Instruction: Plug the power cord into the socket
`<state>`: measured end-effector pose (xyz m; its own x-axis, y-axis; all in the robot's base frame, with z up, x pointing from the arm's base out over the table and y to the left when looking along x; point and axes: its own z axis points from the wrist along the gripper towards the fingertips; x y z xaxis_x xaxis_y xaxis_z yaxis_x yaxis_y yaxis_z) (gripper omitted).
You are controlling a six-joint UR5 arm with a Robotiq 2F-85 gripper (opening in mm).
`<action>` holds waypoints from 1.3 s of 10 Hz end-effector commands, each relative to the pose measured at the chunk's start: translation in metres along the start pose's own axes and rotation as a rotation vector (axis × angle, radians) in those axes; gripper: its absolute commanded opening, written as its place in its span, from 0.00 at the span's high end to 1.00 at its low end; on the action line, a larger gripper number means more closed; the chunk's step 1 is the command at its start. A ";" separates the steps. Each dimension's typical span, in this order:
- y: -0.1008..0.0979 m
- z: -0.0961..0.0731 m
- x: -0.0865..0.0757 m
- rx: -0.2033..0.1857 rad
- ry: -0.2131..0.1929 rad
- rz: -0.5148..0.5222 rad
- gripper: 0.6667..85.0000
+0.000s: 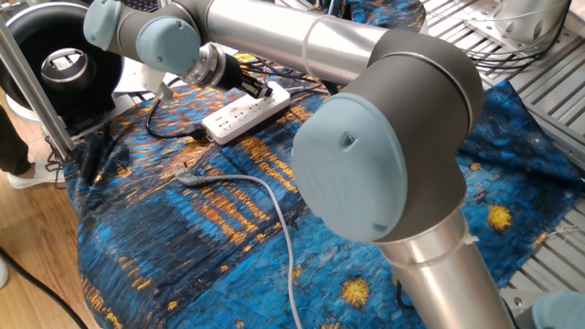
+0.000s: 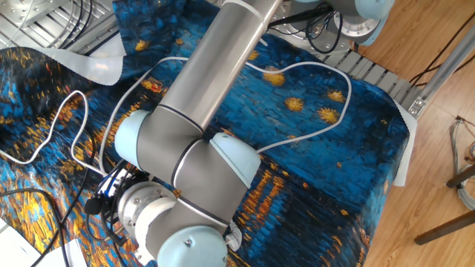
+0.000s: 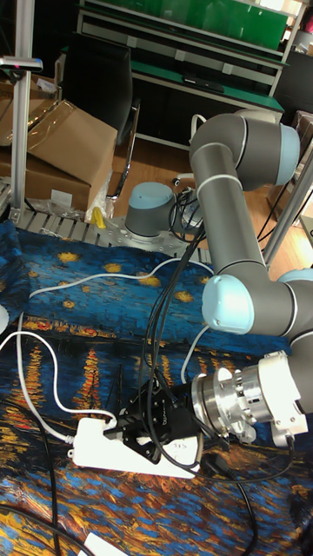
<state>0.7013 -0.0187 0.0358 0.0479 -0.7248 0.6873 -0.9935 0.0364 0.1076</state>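
Note:
The socket point(image 1: 239, 114), a long white power strip, lies on the blue patterned cloth at the table's far left; in the tall fixed view the socket point(image 3: 103, 448) shows its end and side. My gripper point(image 1: 265, 90) hovers low over the strip's far end, and the gripper point(image 3: 116, 423) points at the strip's top face. The power cord point(image 3: 39, 378), thin and white, runs across the cloth into the fingertips, which look shut on its plug. The power cord point(image 2: 76, 122) loops beside the arm.
A thicker grey cable point(image 1: 267, 199) with a loose metallic end point(image 1: 187, 176) lies in front of the strip. Black leads point(image 1: 164, 130) trail off its left end. A black round device point(image 1: 55, 62) stands at the far left, and metal rails point(image 1: 548, 82) border the right.

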 end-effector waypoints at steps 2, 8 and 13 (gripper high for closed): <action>0.003 -0.004 -0.002 -0.001 -0.018 0.019 0.99; -0.009 0.008 0.014 0.028 -0.107 -0.046 0.47; 0.007 -0.045 0.055 0.035 -0.164 -0.088 0.57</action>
<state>0.7046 -0.0276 0.0746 0.1039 -0.8076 0.5806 -0.9900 -0.0277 0.1386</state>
